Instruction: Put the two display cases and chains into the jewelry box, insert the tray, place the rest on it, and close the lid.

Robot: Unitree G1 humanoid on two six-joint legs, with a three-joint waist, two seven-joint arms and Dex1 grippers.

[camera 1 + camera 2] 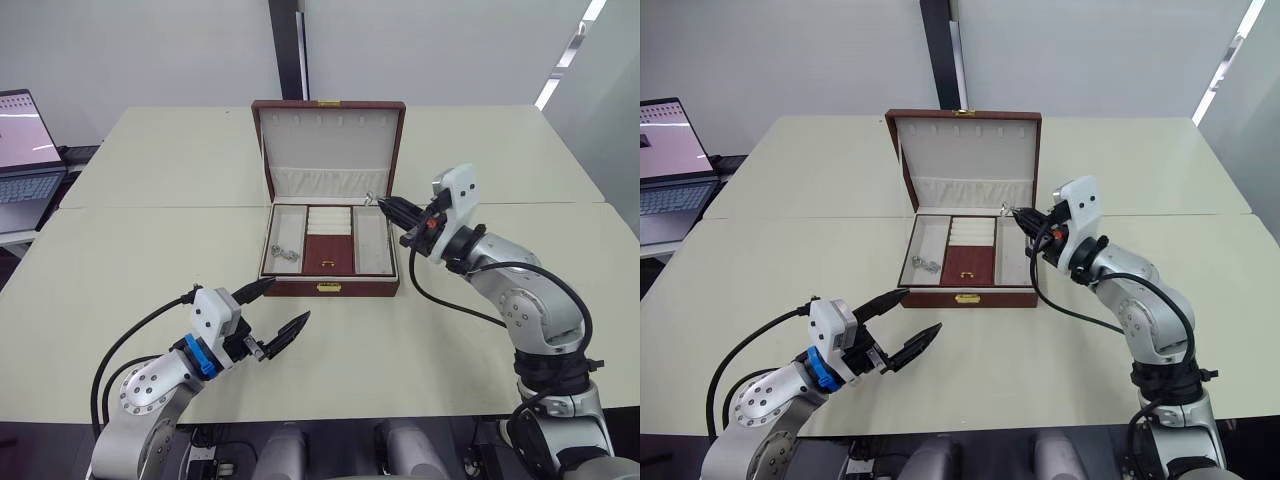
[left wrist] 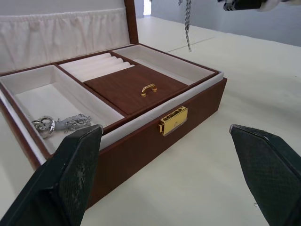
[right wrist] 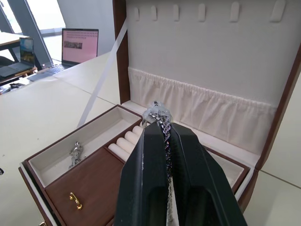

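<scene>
The jewelry box (image 1: 330,288) stands open at mid-table, its lid (image 1: 330,140) upright behind it. The tray (image 1: 328,250) sits inside, brown middle section with a small gold handle. One silver chain (image 1: 283,254) lies in the tray's left compartment. My right gripper (image 1: 385,207) hovers over the box's back right corner, shut on another chain (image 3: 160,120), which hangs down from its fingertips over the right compartment. My left gripper (image 1: 288,300) is open and holds nothing, well above the table in front of the box's left front corner. The display cases are out of view.
A laptop (image 1: 25,150) stands open on a side desk at the far left. The cream table (image 1: 150,230) spreads wide on both sides of the box and in front of it.
</scene>
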